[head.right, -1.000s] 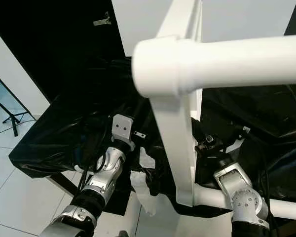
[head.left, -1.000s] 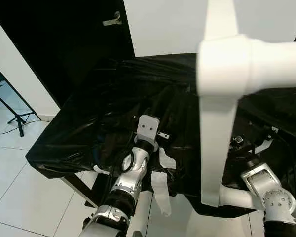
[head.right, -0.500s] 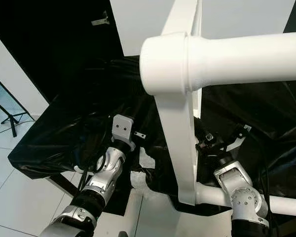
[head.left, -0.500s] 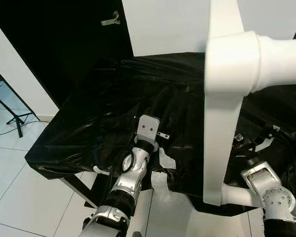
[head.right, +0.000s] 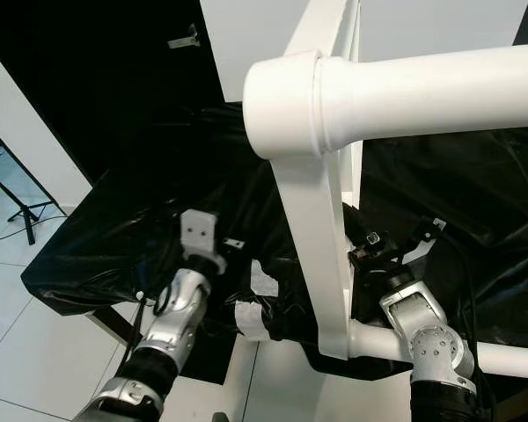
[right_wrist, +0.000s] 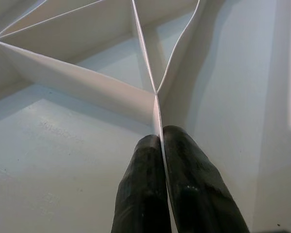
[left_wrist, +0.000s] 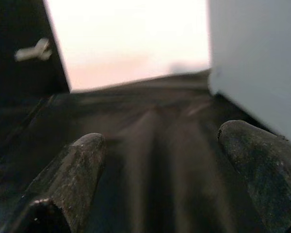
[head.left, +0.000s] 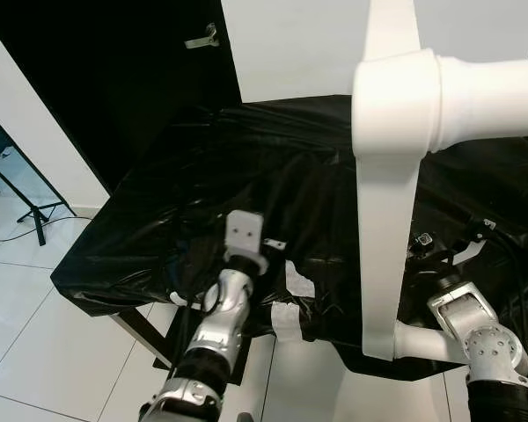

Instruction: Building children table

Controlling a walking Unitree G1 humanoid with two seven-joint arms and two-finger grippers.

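The right gripper pinched a thin rib under the white table, seemingly steadying it on its edge on the black-covered bench; the left gripper gaped empty alongside

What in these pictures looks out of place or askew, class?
The white children's table is not standing: it is tipped on edge over the black-covered work surface, one leg jutting sideways. The right gripper is pinched on a thin rib of its underside. The black sheeting is crumpled. The left gripper is open.
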